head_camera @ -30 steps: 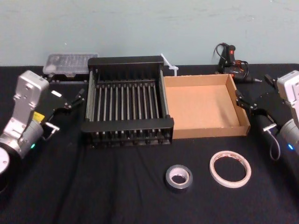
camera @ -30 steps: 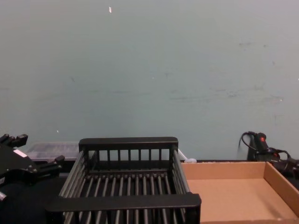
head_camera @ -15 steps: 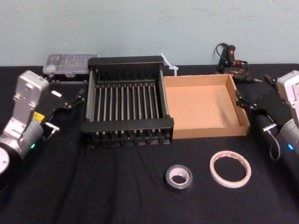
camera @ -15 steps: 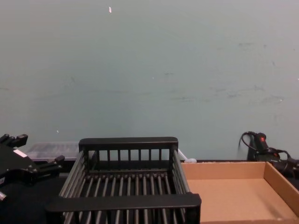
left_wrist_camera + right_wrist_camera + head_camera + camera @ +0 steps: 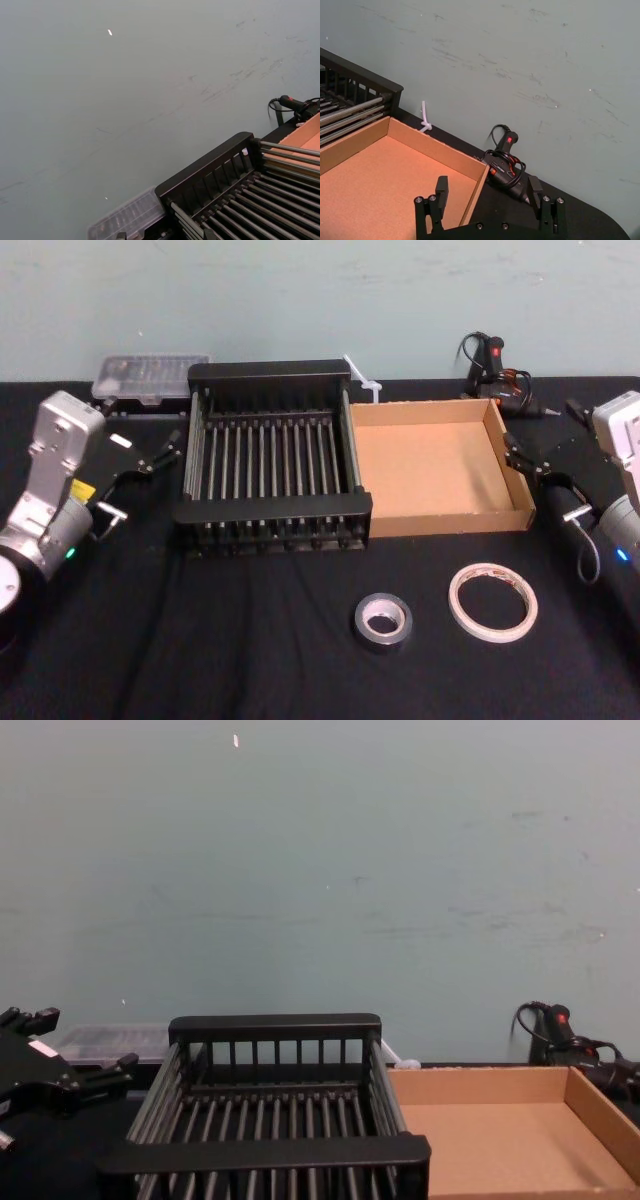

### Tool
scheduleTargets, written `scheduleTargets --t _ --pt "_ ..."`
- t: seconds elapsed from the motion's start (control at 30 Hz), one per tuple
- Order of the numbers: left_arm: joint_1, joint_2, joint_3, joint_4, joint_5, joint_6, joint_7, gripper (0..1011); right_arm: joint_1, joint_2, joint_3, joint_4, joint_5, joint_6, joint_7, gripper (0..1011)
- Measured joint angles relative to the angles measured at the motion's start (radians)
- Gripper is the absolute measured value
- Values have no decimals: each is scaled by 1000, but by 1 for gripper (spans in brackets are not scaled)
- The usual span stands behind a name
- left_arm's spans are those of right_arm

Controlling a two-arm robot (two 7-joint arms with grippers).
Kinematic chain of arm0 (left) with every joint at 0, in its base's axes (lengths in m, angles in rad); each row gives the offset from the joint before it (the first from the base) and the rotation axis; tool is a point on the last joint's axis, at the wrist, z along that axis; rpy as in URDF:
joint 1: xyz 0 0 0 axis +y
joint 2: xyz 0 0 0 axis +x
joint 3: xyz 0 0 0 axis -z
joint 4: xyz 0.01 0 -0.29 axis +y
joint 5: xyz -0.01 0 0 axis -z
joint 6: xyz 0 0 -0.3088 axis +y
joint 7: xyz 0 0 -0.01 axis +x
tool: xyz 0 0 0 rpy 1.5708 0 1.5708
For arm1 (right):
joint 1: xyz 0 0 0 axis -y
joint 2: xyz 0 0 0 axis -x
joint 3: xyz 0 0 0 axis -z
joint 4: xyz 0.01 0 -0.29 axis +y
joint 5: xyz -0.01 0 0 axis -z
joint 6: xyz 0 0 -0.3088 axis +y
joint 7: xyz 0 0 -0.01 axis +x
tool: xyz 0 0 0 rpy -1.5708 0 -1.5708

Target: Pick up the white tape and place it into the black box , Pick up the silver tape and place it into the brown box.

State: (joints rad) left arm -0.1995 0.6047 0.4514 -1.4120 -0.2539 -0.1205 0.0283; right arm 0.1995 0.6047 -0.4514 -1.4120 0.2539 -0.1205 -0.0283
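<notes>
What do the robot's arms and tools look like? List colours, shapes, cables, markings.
Both arms have boxy silver-grey wrist housings and rounded grey joints with a blue-green light. The left tool and right tool are black, two-fingered; a black cable loops along the right arm.

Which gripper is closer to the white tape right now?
Right. The right gripper sits by the brown box's right wall, just behind the white tape; the left gripper is far across, left of the black box.
</notes>
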Motion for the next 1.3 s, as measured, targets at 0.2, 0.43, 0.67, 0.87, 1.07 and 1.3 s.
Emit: scheduleTargets --t 0.2,0.43,0.67,0.87,1.07,1.3 --pt "0 0 0 0 0 0 0 1001 0 0 0 0 0 0 0 1002" --pt "0 0 0 0 0 0 0 1001 -13 6 23 -19 8 5 31 1002" --pt "0 0 0 0 0 0 0 1001 -47 36 59 -77 60 49 99 1002" --pt "0 0 0 0 0 0 0 1001 -97 76 100 -140 118 91 161 1002" --pt "0 0 0 0 0 0 0 1001 -173 121 145 -219 152 123 190 1002" --pt "0 0 0 0 0 0 0 1001 -249 157 176 -286 173 154 222 1002"
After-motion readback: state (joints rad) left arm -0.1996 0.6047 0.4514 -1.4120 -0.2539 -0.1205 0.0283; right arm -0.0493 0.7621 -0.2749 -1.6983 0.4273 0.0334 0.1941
